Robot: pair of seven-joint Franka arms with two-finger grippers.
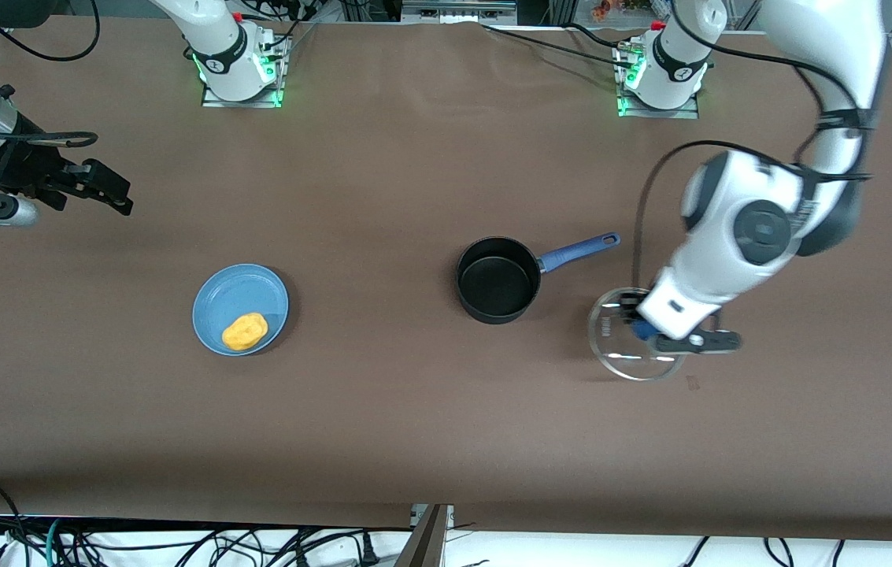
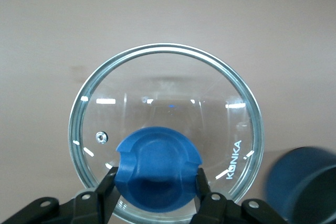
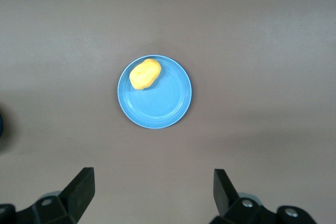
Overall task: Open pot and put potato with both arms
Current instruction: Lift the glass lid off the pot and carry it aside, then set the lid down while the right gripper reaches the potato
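Note:
The black pot [image 1: 497, 279] stands open and empty mid-table, its blue handle [image 1: 578, 250] pointing toward the left arm's end. My left gripper [image 1: 645, 329] is shut on the blue knob [image 2: 157, 167] of the glass lid [image 1: 634, 335], holding it well above the table beside the pot, toward the left arm's end. The yellow-orange potato [image 1: 245, 331] lies on a light-blue plate [image 1: 249, 291]; it also shows in the right wrist view [image 3: 145, 74]. My right gripper [image 1: 111, 193] is open and empty, in the air at the right arm's end of the table.
The plate [image 3: 163, 103] sits toward the right arm's end, apart from the pot. The pot's dark wall [image 2: 307, 182] shows beside the lid in the left wrist view. Both arm bases [image 1: 237, 55] stand along the table's edge farthest from the front camera.

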